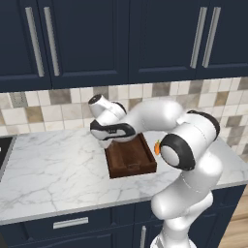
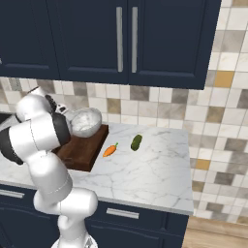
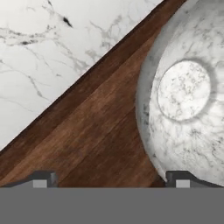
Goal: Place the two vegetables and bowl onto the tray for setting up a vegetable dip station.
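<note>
The pale marbled bowl (image 3: pixel 183 92) rests on the dark wooden tray (image 3: pixel 96 127), at its far end near the wall (image 2: pixel 86 121). My gripper (image 3: pixel 113 180) hovers just over the tray with its jaws wide apart and open. Nothing is held between them, and the bowl's rim lies by the right fingertip (image 3: pixel 181 178). In the left base view the hand (image 1: pixel 111 131) covers the back end of the tray (image 1: pixel 131 162). The orange carrot (image 2: pixel 110 150) and the dark green cucumber (image 2: pixel 136 142) lie on the counter right of the tray (image 2: pixel 80 152). The carrot (image 1: pixel 157 147) peeks out beside my arm.
White marble countertop (image 1: pixel 53 164) stretches left of the tray, with a dark stove edge (image 1: pixel 4 150) at the far left. A tiled backsplash (image 2: pixel 160 109) and navy upper cabinets (image 2: pixel 126 38) stand behind. The counter's front edge (image 2: pixel 145 203) is near.
</note>
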